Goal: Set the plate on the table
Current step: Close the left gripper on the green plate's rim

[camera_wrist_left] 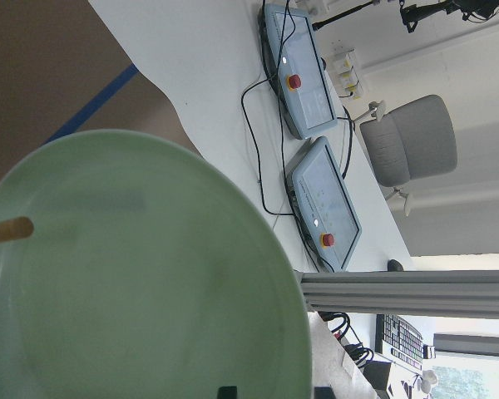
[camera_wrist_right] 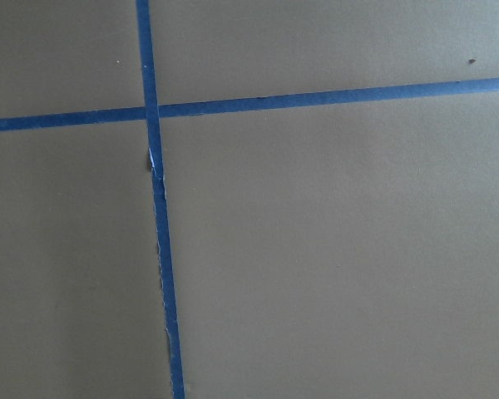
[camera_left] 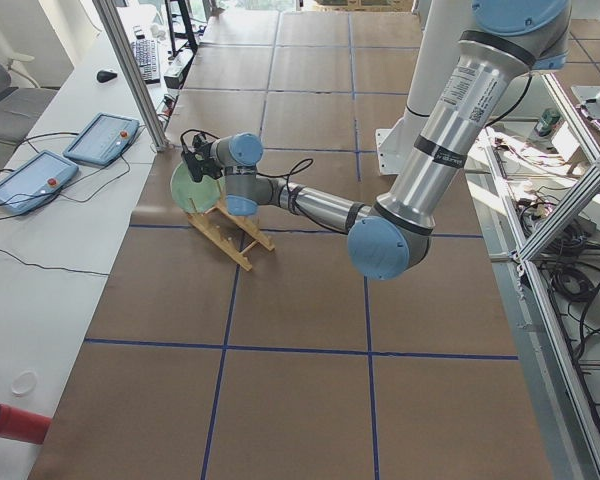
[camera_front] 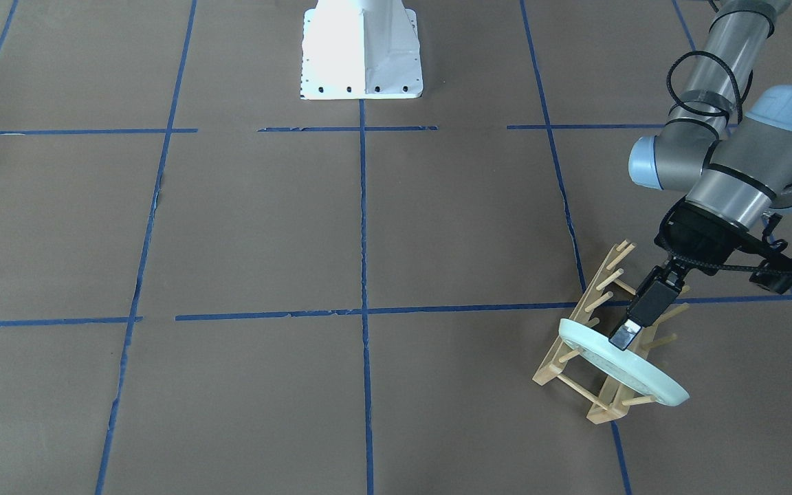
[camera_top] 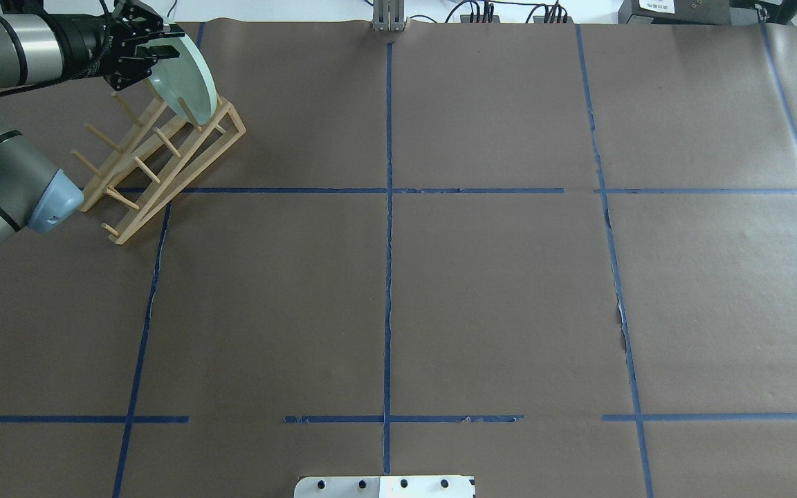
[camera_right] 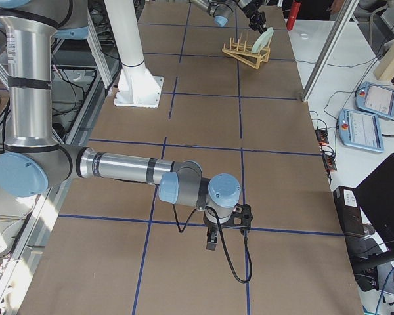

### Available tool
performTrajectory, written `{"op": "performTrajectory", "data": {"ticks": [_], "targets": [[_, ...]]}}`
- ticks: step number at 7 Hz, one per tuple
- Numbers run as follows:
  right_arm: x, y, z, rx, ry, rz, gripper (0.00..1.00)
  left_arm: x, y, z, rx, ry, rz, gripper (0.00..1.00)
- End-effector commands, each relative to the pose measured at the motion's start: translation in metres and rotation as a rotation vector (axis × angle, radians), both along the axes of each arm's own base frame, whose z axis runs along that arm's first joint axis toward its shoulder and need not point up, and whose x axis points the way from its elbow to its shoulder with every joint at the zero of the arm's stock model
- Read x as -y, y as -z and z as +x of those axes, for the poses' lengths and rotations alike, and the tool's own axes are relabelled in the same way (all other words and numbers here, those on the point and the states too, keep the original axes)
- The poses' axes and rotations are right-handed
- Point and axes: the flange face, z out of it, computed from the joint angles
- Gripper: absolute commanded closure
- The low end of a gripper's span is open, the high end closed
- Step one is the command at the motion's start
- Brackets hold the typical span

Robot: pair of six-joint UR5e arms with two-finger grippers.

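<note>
Clamping onto the top rim of the plate [camera_front: 636, 377] with the left jaws, one finger [camera_front: 626, 335] on each face, or so judged from the front and wrist views. Gripping there because of how the plate stands: on edge, tilted, slotted between pegs at the end of the wooden rack [camera_front: 546, 372] farthest from the robot, with only the upper rim free to reach. Filling the left wrist view as a broad pale green disc, crossed at its left by one peg [camera_wrist_left: 7, 230]. Holding nothing else in the remaining slots, just bare pegs. Sitting toward the far left corner of the counter [camera_front: 265, 227], skewed to the blue tape lines [camera_top: 388, 277]. Not yet laid flat on the counter, so probably early on: lifting clear of the pegs first, then lowering. Hanging well apart over bare brown paper with the right jaws; cannot tell whether released or clenched, being shown only by a side camera.
</note>
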Motion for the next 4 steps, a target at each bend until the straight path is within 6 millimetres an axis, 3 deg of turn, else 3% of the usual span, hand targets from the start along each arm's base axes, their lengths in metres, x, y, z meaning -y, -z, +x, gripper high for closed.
{"op": "performTrajectory", "data": {"ticks": [1,3,4], "targets": [[0.0,0.0,0.0,0.0,0.0,0.0,0.0,0.0031,-0.0005,0.0019,0.016,-0.001,0.012,0.59],[0.0,0.0,0.0,0.0,0.0,0.0,0.0,0.0046,-0.0028,0.0017,0.036,-0.001,0.019,0.69],[0.0,0.0,0.0,0.0,0.0,0.0,0.0,0.0047,-0.0017,0.0019,0.035,-0.002,0.02,0.79]]}}
